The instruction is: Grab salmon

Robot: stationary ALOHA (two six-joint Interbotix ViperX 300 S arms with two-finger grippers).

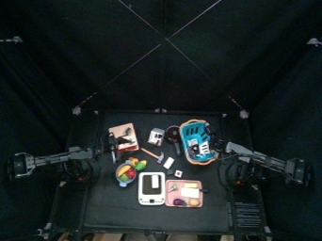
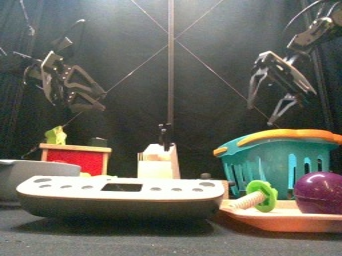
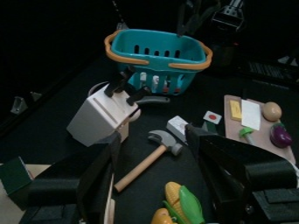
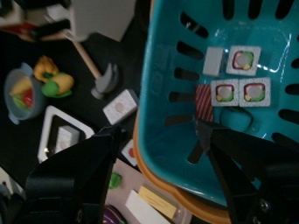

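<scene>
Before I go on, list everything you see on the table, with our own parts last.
basket: one, teal with orange rim, back right
sushi pieces: three, white squares with one darker piece beside them, inside the basket
knife block: one, white with black handles, centre back
hammer: one, wooden handle, centre
red box: one, back left
toy stove: one, white, front centre
board: one, pinkish, front right, with play food
bowl of fruit: one, multicoloured, front left
left tool: open, raised at left
right tool: open, above the basket

teal basket (image 3: 158, 57) upright | hammer (image 3: 149, 157) beside knife block (image 3: 103, 116) | toy stove front
</scene>
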